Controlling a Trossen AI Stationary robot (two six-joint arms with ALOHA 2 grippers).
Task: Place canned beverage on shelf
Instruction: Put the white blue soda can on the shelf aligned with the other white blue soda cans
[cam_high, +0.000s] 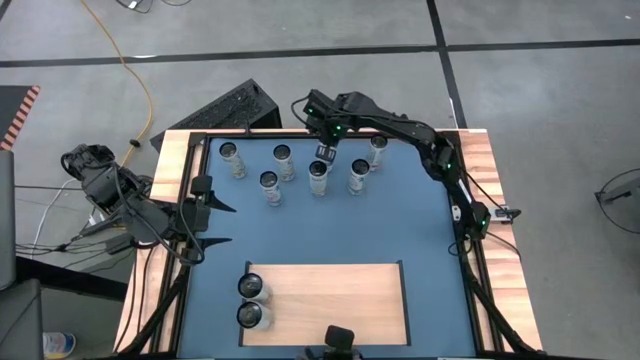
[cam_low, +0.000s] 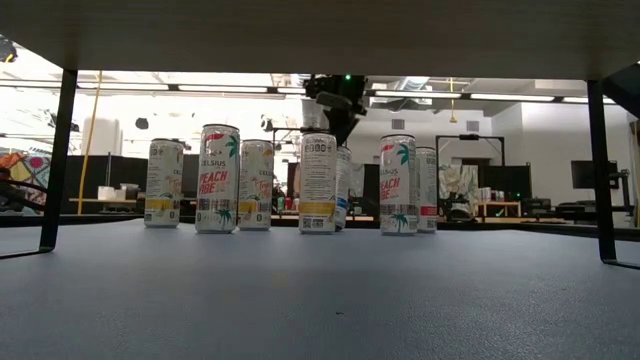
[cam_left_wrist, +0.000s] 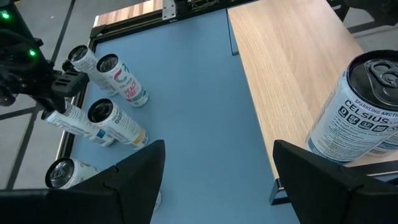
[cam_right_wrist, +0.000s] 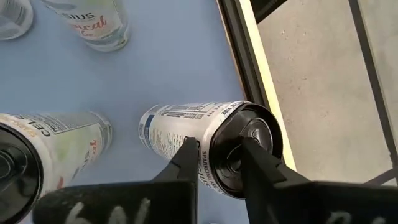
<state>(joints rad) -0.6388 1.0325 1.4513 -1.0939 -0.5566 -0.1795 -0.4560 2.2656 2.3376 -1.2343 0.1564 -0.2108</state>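
The can (cam_high: 319, 177) stands upright in the far row on the blue surface (cam_high: 400, 230), and the right gripper (cam_right_wrist: 217, 163) is down over its top, fingers straddling the rim. The left gripper (cam_left_wrist: 217, 163) hangs released at the table's left edge; two cans (cam_high: 251, 301) sit on the shelf (cam_high: 330, 300).

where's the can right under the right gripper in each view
High view: the can stands in the far group of cans, just below the right gripper.
Low view: near the middle, mostly hidden behind the can with its printed label facing the camera.
Left wrist view: far off, the white can beneath the other arm.
Right wrist view: close up, lid toward the camera.
Shared landmark: the right gripper directly over it.
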